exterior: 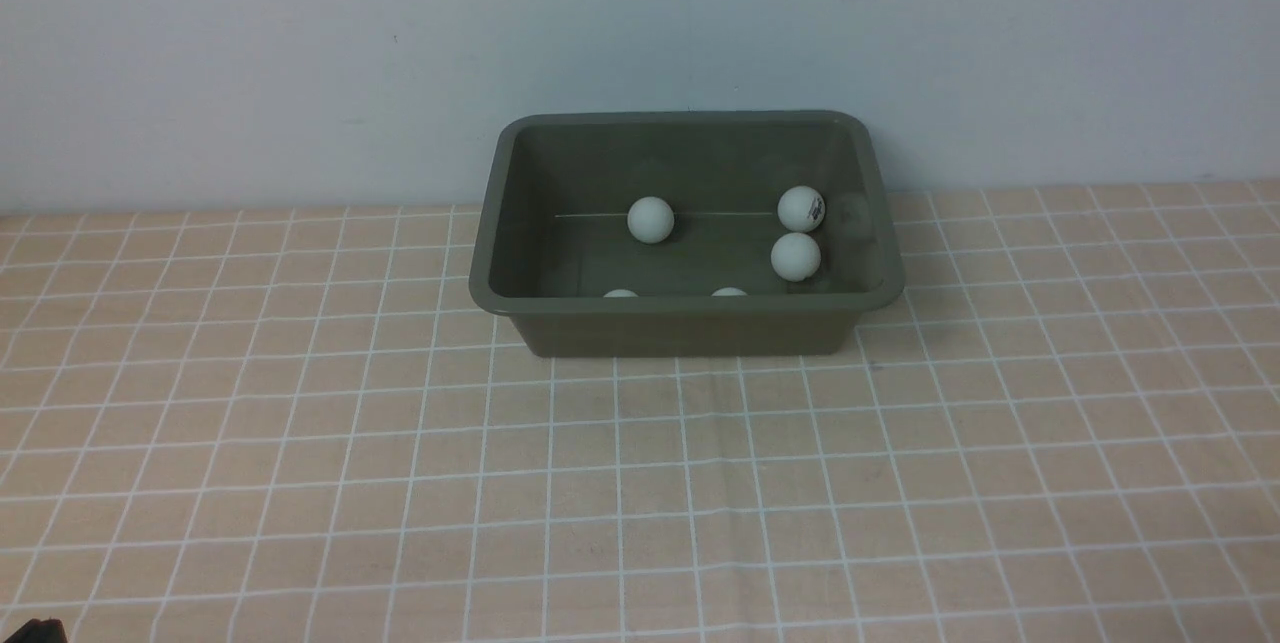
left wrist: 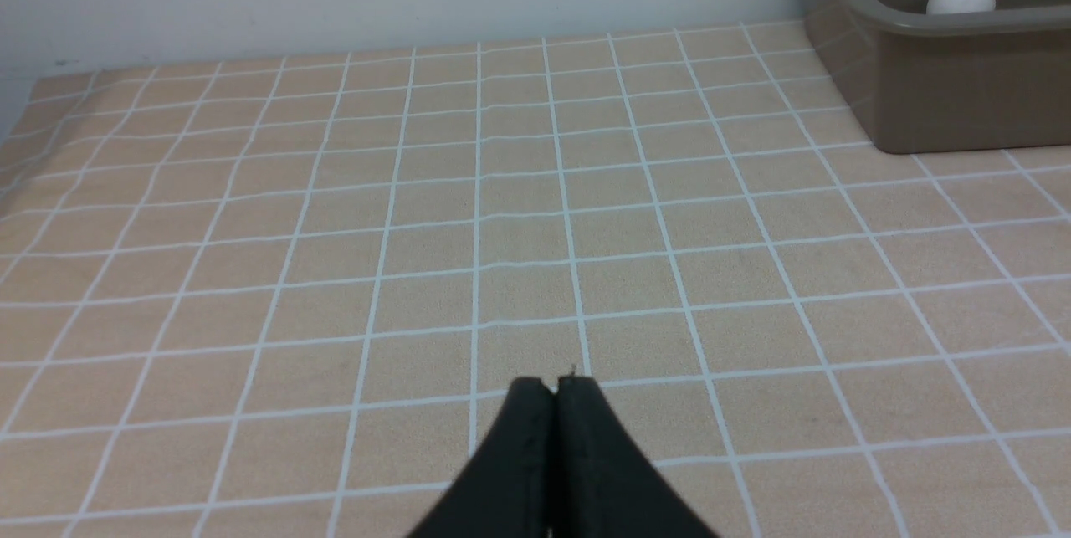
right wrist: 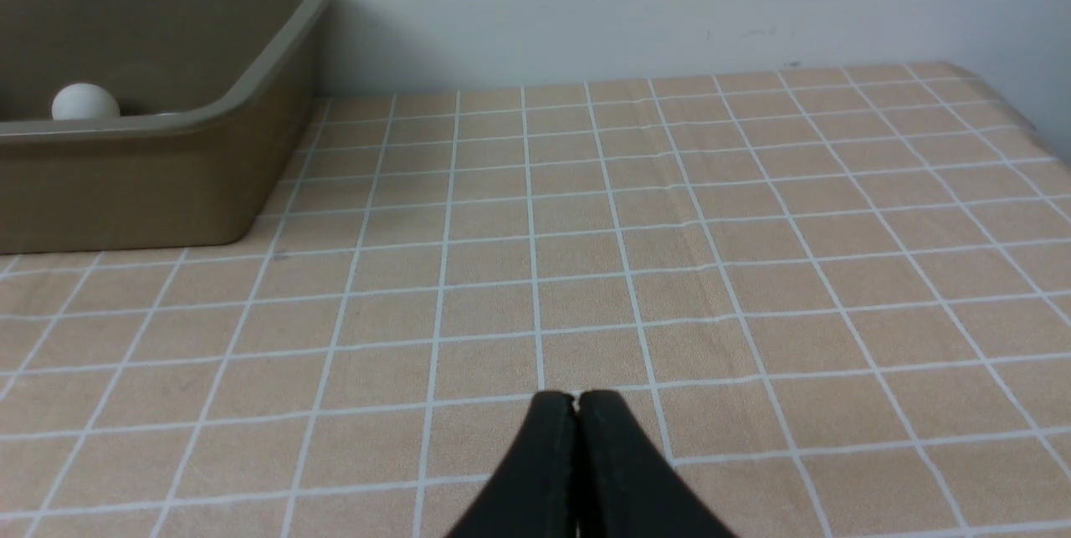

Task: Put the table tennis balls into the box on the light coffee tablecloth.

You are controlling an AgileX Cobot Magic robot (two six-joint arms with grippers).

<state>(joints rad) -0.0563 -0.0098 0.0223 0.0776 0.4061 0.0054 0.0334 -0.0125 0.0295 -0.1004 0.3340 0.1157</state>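
Five small matte white balls (exterior: 651, 220) lie inside an olive-green plastic box (exterior: 686, 328) — lidless, on the far part of a peach-tan cloth with a white grid (exterior: 650, 473). Both arms' black fingers (left wrist: 548, 404) are together.

Box (exterior: 690, 328): olive green, plain, a darker green inside. Balls (exterior: 651, 220) in it: matte white; one ball (exterior: 801, 209) carried a small dark printed mark. Tablecloth (exterior: 400, 483): light peach-tan, grid of thin white lines making small squares. Wall (exterior: 300, 53) behind: pale grey-blue, plain but for faint scuffs. Both grippers (left wrist: 555, 383) (right wrist: 577, 400): black at the tips.
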